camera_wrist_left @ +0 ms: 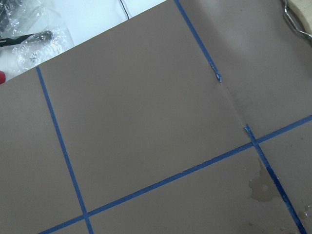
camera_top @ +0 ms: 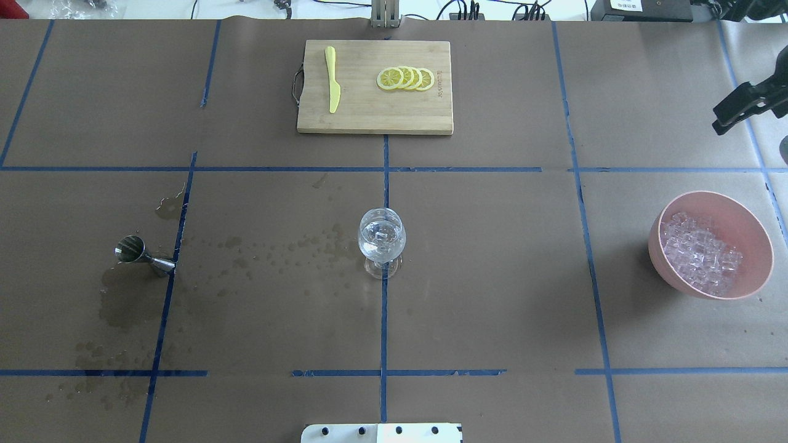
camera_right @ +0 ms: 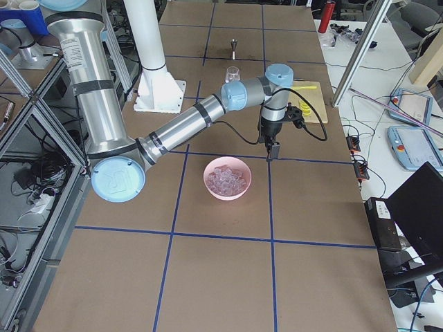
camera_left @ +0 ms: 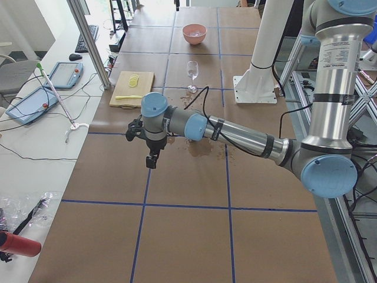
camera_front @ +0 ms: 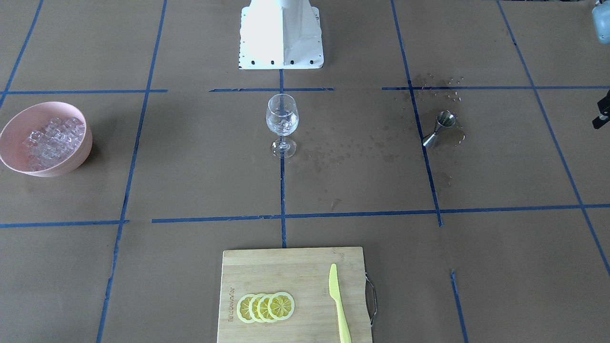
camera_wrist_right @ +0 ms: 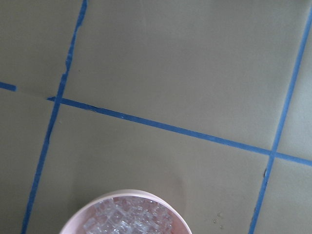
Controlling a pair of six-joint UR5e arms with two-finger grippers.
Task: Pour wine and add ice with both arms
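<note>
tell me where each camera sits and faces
front-facing: across table, facing white base; left arm at edge
overhead: behind robot, looking down; right pincer
exterior left: left end; left arm near
exterior right: right end; right arm near
left wrist: down on paper; no body
right wrist: down on pink bowl; no body
shared: wine glass in exterior views

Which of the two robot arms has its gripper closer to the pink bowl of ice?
Right. The right gripper hangs beside the pink bowl; the left gripper hangs far off, past the wine glass.
</note>
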